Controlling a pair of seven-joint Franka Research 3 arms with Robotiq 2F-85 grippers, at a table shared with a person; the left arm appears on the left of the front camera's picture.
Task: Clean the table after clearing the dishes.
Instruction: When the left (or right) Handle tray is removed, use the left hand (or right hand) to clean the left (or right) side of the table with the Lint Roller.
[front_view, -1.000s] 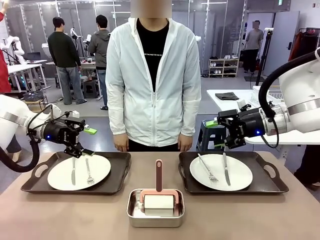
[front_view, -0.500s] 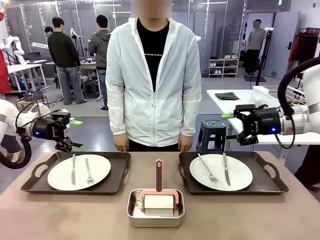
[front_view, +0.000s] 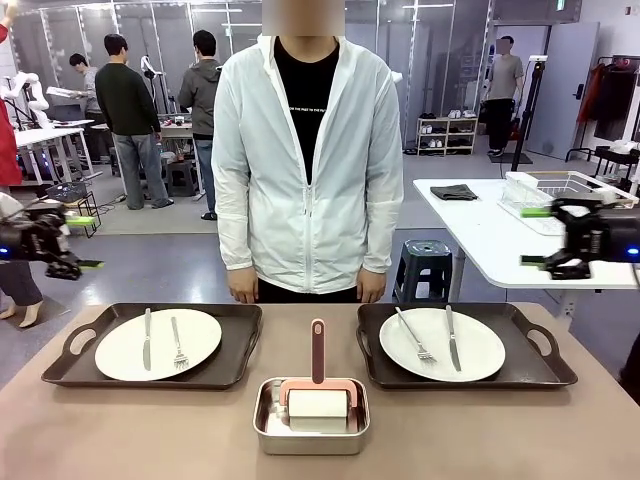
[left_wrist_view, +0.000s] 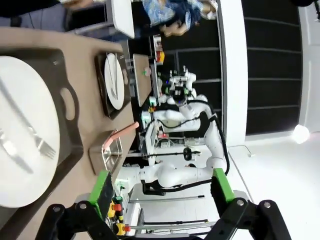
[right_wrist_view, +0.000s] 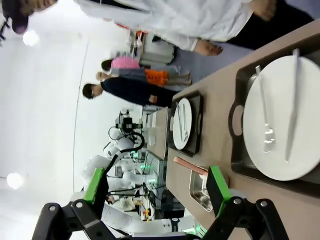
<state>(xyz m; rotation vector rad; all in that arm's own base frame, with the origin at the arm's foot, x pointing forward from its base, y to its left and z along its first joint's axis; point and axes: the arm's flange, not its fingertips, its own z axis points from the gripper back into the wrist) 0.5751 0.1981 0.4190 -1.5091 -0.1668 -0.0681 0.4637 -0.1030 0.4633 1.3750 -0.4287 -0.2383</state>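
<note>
Sitting at the near middle of the table (front_view: 150, 440), the pan (front_view: 270, 436) is holding a pink-handled tool (front_view: 317, 395), with bare top lying open to its left and right. Just beyond it, the dishes are waiting uncleared: the left plate (front_view: 120, 355) is lying on the left tray (front_view: 70, 350) and the right plate (front_view: 485, 350) on the right tray (front_view: 545, 352), each carrying a loose knife (front_view: 146, 338) and fork (front_view: 177, 342). Both trays are reaching close to the far edge, and the narrow gap between them is running straight to the tool's handle. The left gripper (front_view: 85, 243) is hanging off the table's left side and the right gripper (front_view: 533, 237) off its right, both with jaws spread wide and nothing between them. The person (front_view: 307, 170) is standing at the far edge, hands hanging just behind the trays' inner corners.

Risks, as I judge them: a tray lifted by one handle is likely to tilt, sending cutlery or plate sliding off; a reach toward the inner handles is crowding the person's hands; wiping before clearing is going to knock the trays. The outer handles are offering the freest approach, from the sides.
</note>
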